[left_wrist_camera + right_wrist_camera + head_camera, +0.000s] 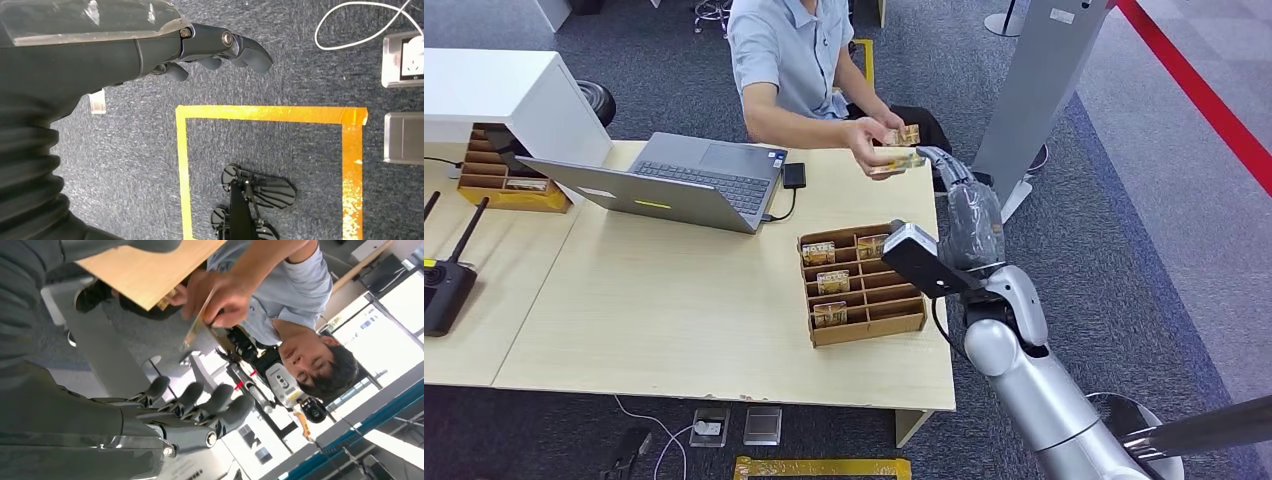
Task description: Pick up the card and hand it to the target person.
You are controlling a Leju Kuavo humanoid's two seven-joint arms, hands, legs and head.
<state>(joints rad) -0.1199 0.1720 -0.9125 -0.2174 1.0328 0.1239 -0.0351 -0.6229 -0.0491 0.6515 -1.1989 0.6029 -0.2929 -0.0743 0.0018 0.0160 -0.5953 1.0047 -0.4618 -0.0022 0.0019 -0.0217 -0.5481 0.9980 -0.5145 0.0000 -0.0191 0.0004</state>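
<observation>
- The right robot hand [964, 200] reaches past the far right corner of the counter [674, 320], fingers [220, 407] apart and holding nothing.
- The card [897, 161] is pinched in the person's hand [869, 140], just beyond the fingertips, apart from them.
- The left robot hand [210, 50] hangs over the carpet, fingers loosely curled and holding nothing.
- "MOTEL" is readable on cards in the tray.
- The cardboard tray [869, 325] sits near the counter's right edge.

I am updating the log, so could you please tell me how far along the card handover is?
Nearly finished, it seems. The card is now in the person's hand, pinched at its edge in the right wrist view. The right hand reaches toward it, fingers empty and apart. The left hand hangs over the floor. What looks left is drawing the right arm back.
</observation>
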